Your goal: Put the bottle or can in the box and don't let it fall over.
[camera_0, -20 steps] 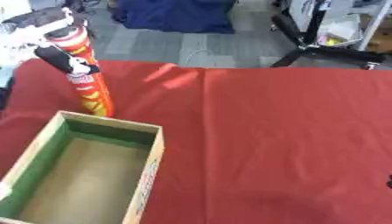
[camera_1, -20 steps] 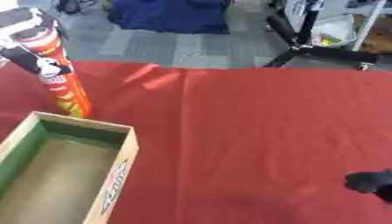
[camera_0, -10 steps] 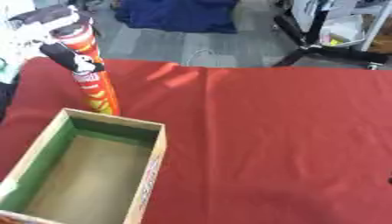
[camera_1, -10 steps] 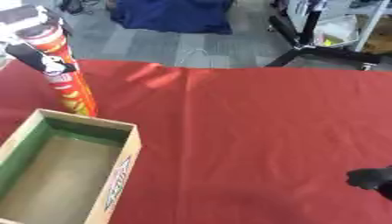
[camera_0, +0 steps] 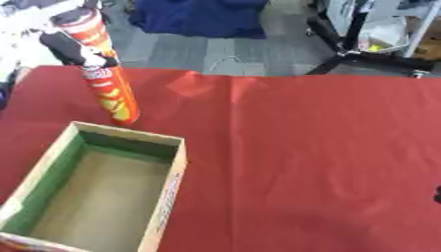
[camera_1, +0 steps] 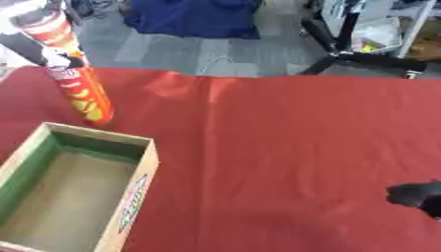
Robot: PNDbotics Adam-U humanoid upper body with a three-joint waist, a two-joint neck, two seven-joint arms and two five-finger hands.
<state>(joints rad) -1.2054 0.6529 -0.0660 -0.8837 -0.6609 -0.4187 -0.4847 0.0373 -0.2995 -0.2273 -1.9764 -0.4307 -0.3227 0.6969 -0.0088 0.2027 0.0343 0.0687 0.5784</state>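
- Red cloth is covering the whole table, creased in a few soft folds, with grey floor, a dark blue heap and a black stand leg showing beyond its far edge.
- Held just off the table behind the far end of the box, the tall can is leaning a little, its top tipping towards the far left; it is a slim orange-red tube with yellow print low down and a pale rim at the top.
- Wrapping the upper part of that can, the left hand is curling dark fingers round it, so the can is being held and not yet let go.
- Lying open-topped at the near left, the box is printed cardboard with green inner walls and a dull brown floor, and nothing is sitting in it.
- Judging by this, the task is only getting under way: the can is gripped but is outside the box, and lifting it over the wall and setting it down upright remain.
- Peeking in at the right edge, the right hand is showing only as a dark shape, and I cannot tell how its fingers are set.
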